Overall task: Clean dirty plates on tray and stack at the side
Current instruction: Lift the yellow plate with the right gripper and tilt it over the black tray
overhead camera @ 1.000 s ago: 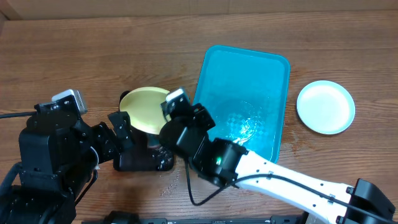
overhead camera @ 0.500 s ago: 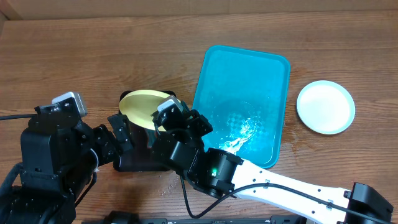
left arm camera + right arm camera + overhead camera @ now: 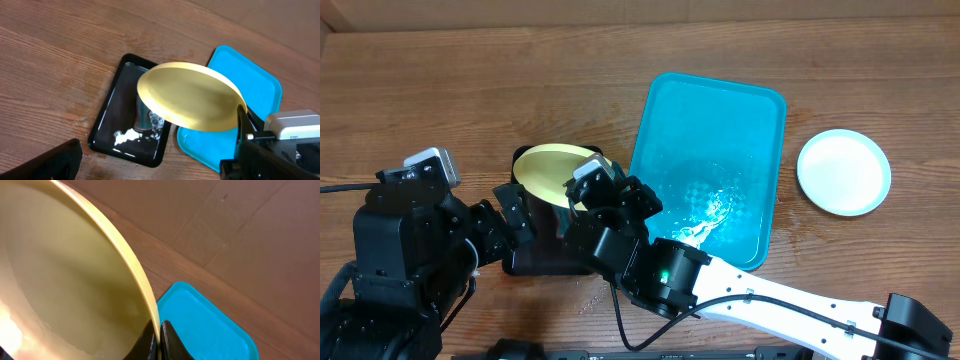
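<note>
My right gripper (image 3: 159,335) is shut on the rim of a pale yellow plate (image 3: 65,280) and holds it tilted above the black tray (image 3: 127,125). The plate also shows in the overhead view (image 3: 548,168) and the left wrist view (image 3: 190,97). The turquoise tray (image 3: 715,150) lies right of it, wet and without plates on it. A light blue-white plate (image 3: 843,171) sits on the table right of the tray. My left gripper (image 3: 155,160) is open and empty, high at the front left of the black tray; the right arm's wrist sits beside its right finger.
The black tray holds water and a metal object (image 3: 146,116) under the plate. Brown cardboard (image 3: 240,235) stands behind the wooden table. The left arm's bulky base (image 3: 405,250) fills the lower left of the overhead view.
The right arm has moved only slightly with the yellow plate, keeping it over the black tray. The left arm has stayed put.
</note>
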Robot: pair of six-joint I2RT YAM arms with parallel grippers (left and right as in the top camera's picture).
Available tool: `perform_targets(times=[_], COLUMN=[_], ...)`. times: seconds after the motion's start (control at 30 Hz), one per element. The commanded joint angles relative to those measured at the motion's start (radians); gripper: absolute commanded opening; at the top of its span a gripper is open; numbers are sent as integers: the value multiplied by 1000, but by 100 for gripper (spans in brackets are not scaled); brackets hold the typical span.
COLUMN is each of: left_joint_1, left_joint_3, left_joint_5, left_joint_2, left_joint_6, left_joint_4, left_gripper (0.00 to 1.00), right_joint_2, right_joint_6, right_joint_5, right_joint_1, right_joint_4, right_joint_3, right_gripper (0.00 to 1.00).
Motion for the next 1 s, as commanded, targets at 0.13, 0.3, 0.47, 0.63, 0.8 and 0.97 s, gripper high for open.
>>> perform_targets(times=[0.13,0.3,0.47,0.63,0.8,0.97], left_joint_1=[5,6,5,5,5,5], left_joint_3=[18,18,18,18,18,18], left_joint_5=[-16,-16,-16,-16,-16,-16], left_joint_2=[-2,-2,-2,-2,-2,-2], left_joint_6=[-14,-14,-14,-14,-14,-14], left_joint_4=[0,0,0,0,0,0], left_gripper=[100,100,100,100,100,100], right_joint_2=[-19,-19,-19,-19,-19,-19], right_joint_6=[3,3,3,3,3,3], right_joint_5=[19,19,19,19,19,19], right_joint_1=[0,0,0,0,0,0], right_joint_4=[8,3,0,-17,-23,-23], right_joint_3=[26,26,26,26,26,26], right_gripper=[4,4,4,4,4,4])
